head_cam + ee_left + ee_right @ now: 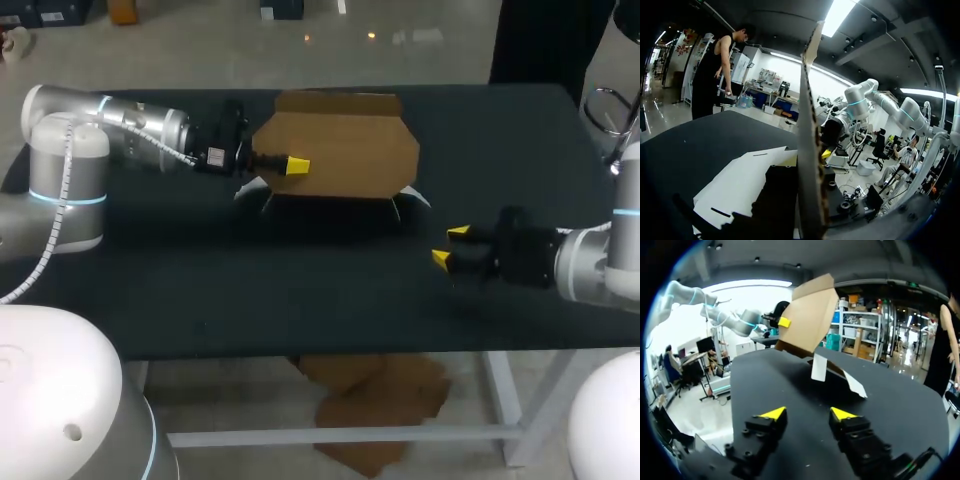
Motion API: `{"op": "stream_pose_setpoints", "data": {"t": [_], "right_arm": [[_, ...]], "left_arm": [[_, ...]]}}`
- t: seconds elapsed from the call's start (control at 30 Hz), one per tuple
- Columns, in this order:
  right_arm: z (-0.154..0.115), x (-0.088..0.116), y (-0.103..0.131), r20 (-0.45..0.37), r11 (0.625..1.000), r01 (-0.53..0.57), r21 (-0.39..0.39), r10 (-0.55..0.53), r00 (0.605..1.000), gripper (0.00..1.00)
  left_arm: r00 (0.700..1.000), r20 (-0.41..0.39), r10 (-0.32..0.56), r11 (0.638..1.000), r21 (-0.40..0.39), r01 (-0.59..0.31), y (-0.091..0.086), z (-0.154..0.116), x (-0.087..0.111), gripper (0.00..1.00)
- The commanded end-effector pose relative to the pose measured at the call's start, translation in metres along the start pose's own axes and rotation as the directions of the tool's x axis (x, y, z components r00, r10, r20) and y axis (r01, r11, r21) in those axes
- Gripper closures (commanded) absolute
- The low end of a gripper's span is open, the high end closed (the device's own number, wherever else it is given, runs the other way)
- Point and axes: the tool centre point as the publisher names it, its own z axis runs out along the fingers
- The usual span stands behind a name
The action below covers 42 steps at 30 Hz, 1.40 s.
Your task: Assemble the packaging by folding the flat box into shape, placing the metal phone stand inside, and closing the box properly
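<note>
Head view: left claw [297,165] held level, clamped on the upright box [350,150]; right claw [449,245] hovers, fingers apart.

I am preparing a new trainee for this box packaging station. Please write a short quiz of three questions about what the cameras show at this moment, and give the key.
1. True or false: the right gripper is shut on the cardboard box.
2. Where does the left gripper grip the box? A) at the side edge nearest the left arm; B) at its top edge; C) at its bottom edge.
3. Short answer: does the metal phone stand show in any view?

Key:
1. False. It is open and empty, apart from the box.
2. A.
3. No.
</note>
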Motion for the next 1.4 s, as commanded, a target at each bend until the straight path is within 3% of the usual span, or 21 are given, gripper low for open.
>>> {"op": "stream_pose_setpoints", "data": {"t": [0.03, 0.07, 0.23, 0.3, 0.37, 0.4, 0.47, 0.5, 0.53, 0.6, 0.63, 0.77, 0.8, 1.4], "right_arm": [[-0.001, -0.001, 0.002, -0.001, 1.0, 0.021, 0.015, -0.021, 1.0, 0.38], [-0.001, -0.001, 0.002, 0.0, 1.0, 0.023, 0.016, -0.023, 1.0, 0.47], [-0.003, -0.003, 0.005, -0.003, 0.998, 0.046, 0.031, -0.046, 0.999, 0.54], [-0.004, -0.004, 0.005, -0.001, 0.998, 0.046, 0.036, -0.046, 0.999, 0.75], [-0.004, -0.004, 0.006, 0.001, 0.998, 0.051, 0.044, -0.051, 0.999, 0.83], [-0.004, -0.004, 0.007, 0.001, 0.998, 0.051, 0.044, -0.052, 0.999, 0.82], [-0.005, -0.004, 0.008, 0.002, 0.997, 0.056, 0.047, -0.056, 0.998, 0.77], [-0.005, -0.004, 0.008, -0.004, 0.996, 0.06, 0.058, -0.06, 0.998, 0.68], [-0.005, -0.004, 0.008, -0.006, 0.996, 0.064, 0.069, -0.063, 0.998, 0.55], [-0.006, -0.003, 0.008, -0.006, 0.995, 0.067, 0.078, -0.067, 0.998, 0.16], [-0.007, -0.003, 0.008, -0.004, 0.994, 0.067, 0.084, -0.067, 0.998, 0.1], [-0.012, -0.001, 0.009, 0.005, 0.993, 0.076, 0.094, -0.077, 0.997, 0.05], [-0.012, 0.001, 0.01, -0.005, 0.991, 0.087, 0.101, -0.087, 0.996, 0.0], [-0.005, 0.016, 0.006, 0.005, 0.991, 0.092, 0.096, -0.093, 0.996, 0.0]], "left_arm": [[1.0, -0.004, 0.0, 1.0, -0.002, 0.0, 0.0, -0.001, -0.001, 1.0], [1.0, -0.004, 0.0, 1.0, -0.002, 0.0, 0.0, -0.001, -0.001, 1.0], [1.0, -0.004, 0.0, 1.0, -0.002, 0.0, 0.0, -0.001, -0.001, 1.0], [1.0, -0.004, 0.0, 1.0, -0.002, 0.0, 0.0, -0.001, -0.001, 1.0], [1.0, -0.004, 0.0, 1.0, -0.002, 0.0, 0.0, -0.001, -0.001, 1.0], [1.0, -0.004, 0.0, 1.0, -0.002, 0.0, 0.0, -0.001, -0.001, 1.0], [1.0, -0.004, 0.0, 1.0, -0.002, 0.0, 0.0, -0.001, -0.001, 1.0], [1.0, -0.004, 0.0, 1.0, -0.002, 0.0, 0.0, -0.001, -0.001, 1.0], [1.0, -0.004, 0.0, 1.0, -0.002, 0.0, 0.0, -0.001, -0.001, 1.0], [1.0, -0.004, 0.0, 1.0, -0.002, 0.0, 0.0, -0.001, -0.001, 1.0], [1.0, -0.004, 0.0, 1.0, -0.002, 0.0, 0.0, -0.001, -0.001, 1.0], [1.0, -0.004, 0.0, 1.0, -0.002, 0.0, 0.0, -0.001, -0.001, 1.0], [1.0, -0.004, 0.0, 1.0, -0.002, 0.0, 0.0, -0.001, -0.001, 1.0], [1.0, 0.002, 0.002, 1.0, 0.0, -0.002, -0.007, -0.001, 0.003, 1.0]]}}
